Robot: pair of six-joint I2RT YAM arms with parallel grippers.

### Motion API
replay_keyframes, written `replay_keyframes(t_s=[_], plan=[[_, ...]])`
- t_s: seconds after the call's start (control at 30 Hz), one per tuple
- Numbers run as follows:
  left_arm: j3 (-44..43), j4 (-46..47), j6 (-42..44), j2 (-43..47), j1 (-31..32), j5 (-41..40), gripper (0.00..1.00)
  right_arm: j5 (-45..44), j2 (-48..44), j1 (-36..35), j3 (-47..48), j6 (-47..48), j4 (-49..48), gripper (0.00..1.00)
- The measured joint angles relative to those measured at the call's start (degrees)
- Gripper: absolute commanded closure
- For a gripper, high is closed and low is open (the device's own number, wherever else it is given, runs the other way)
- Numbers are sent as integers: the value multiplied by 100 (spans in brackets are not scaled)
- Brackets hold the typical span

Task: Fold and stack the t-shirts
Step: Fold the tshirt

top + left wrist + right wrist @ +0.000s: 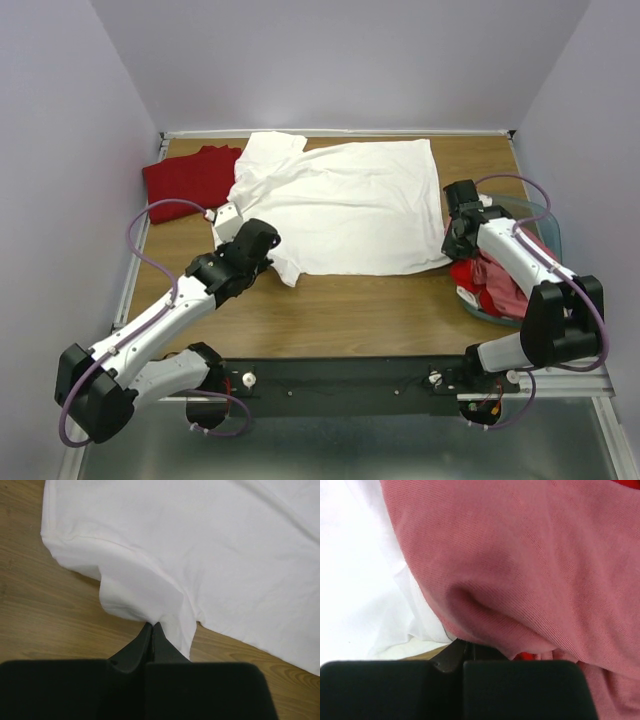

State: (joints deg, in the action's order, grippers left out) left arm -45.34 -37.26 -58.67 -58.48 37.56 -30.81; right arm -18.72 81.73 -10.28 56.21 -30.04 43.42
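The large white t-shirt lies spread flat across the middle of the table. My left gripper is at its near left sleeve, and in the left wrist view it is shut on a pinch of the white cloth. My right gripper is at the shirt's near right corner beside the bin. In the right wrist view its jaws are shut, with the tips under the edge of a pink shirt where it meets the white shirt. I cannot tell which cloth is pinched. A dark red shirt lies at the back left.
The teal plastic bin stands at the right edge of the table, with red and pink shirts bunched in it and spilling towards the white shirt. Bare wood shows between the white shirt and the arm bases. Walls close the table in on three sides.
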Motion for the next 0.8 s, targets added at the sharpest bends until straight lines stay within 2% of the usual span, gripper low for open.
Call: replay_keyframes(t_s=[0.4, 0.8], plan=[[-74, -42, 501, 262, 0, 192, 100, 66, -98, 55, -2, -195, 540, 99], [-376, -577, 492, 1161, 0, 345, 100, 809, -649, 66, -151, -509, 1204, 100]])
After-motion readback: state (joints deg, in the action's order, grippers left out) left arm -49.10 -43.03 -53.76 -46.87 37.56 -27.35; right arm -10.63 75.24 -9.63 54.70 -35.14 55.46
